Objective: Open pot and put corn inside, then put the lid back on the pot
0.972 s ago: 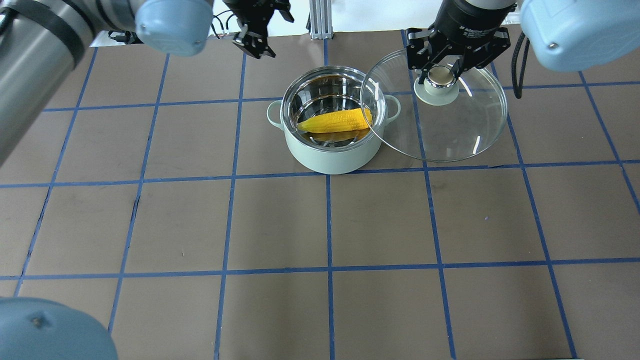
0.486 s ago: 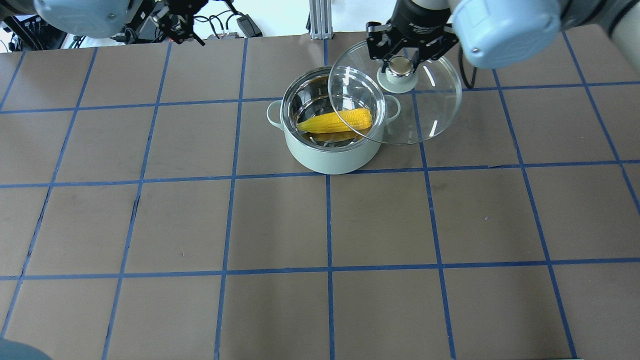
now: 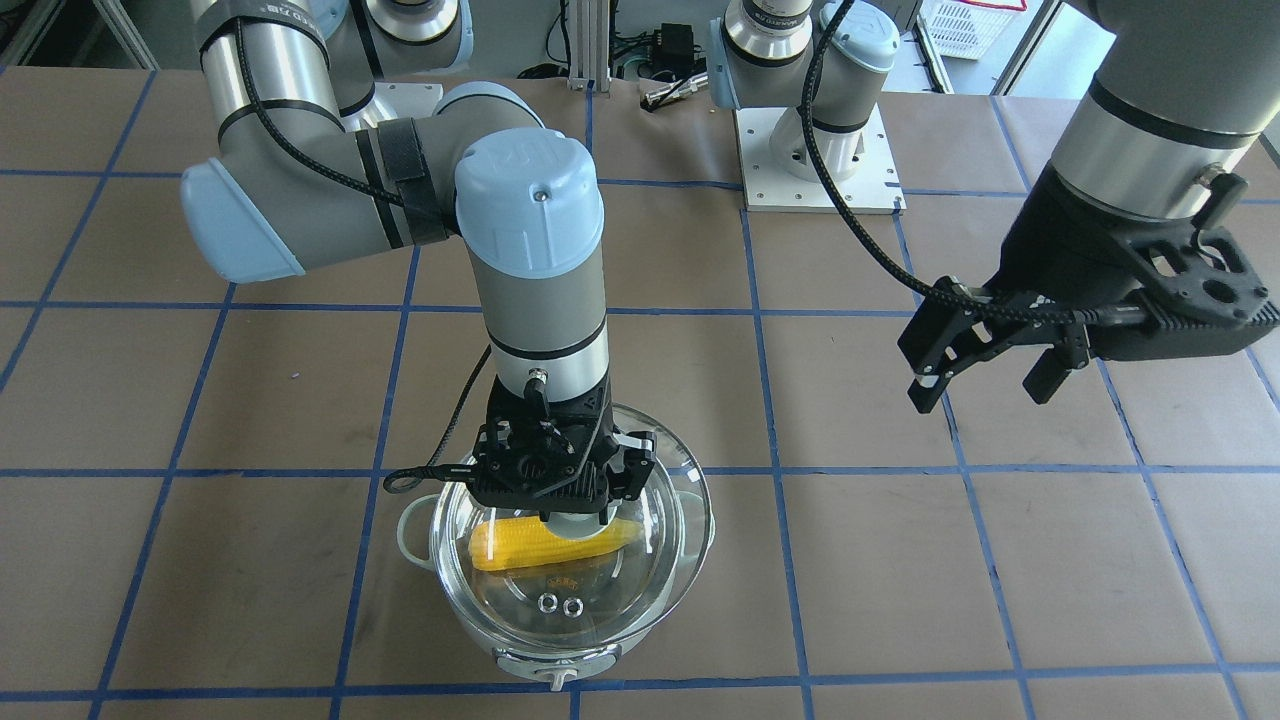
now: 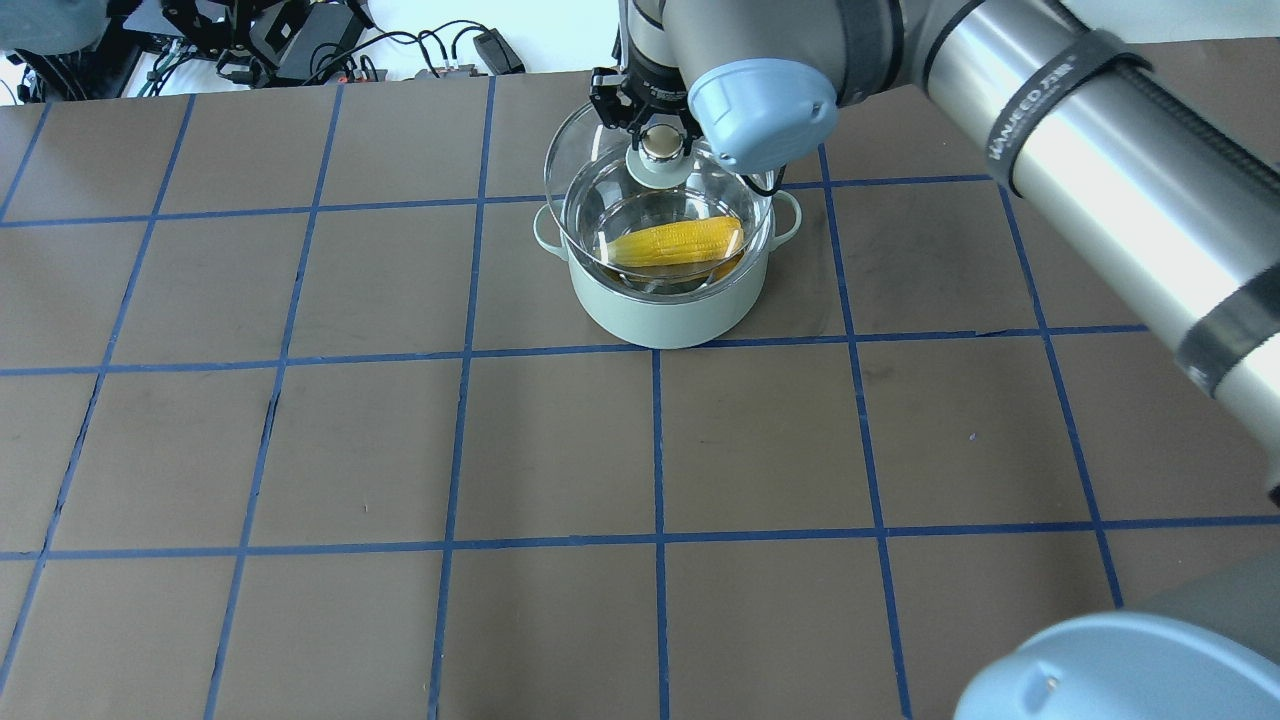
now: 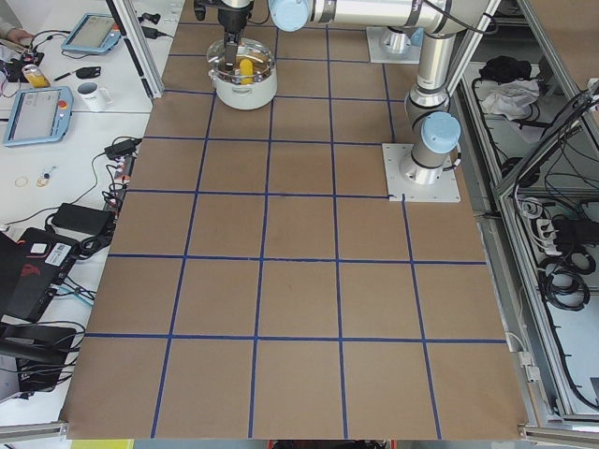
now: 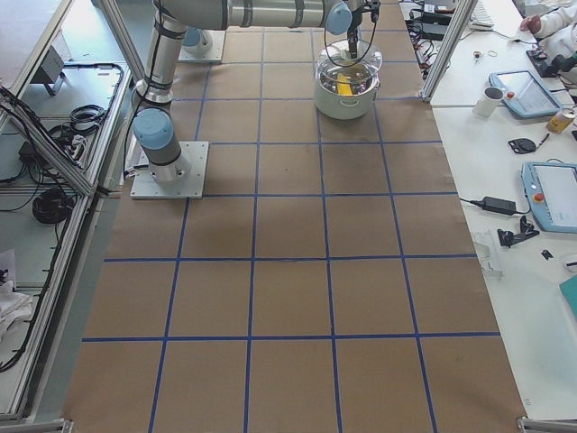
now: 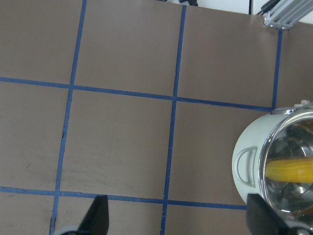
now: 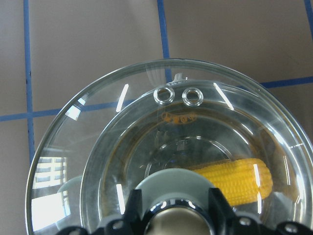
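The mint-green pot (image 4: 660,315) stands on the table at the far middle, with the yellow corn (image 4: 675,243) lying across its steel inside. My right gripper (image 4: 658,140) is shut on the knob of the clear glass lid (image 4: 590,150) and holds it just over the pot, slightly off-centre toward the far side. In the front view the gripper (image 3: 572,512) covers the knob, and the lid (image 3: 640,590) spans the pot (image 3: 552,668) and corn (image 3: 520,545). My left gripper (image 3: 978,395) is open and empty, raised well to the pot's left.
Cables and gear (image 4: 430,50) lie along the table's far edge. The left arm's base plate (image 3: 820,160) is bolted behind the pot. A side bench holds tablets and a mug (image 5: 89,94). Blue tape lines grid the brown table (image 4: 560,450).
My right gripper has carried the lid to the left, from beside the pot to over it. My left arm has pulled away to the far left, to the edge of the overhead view.
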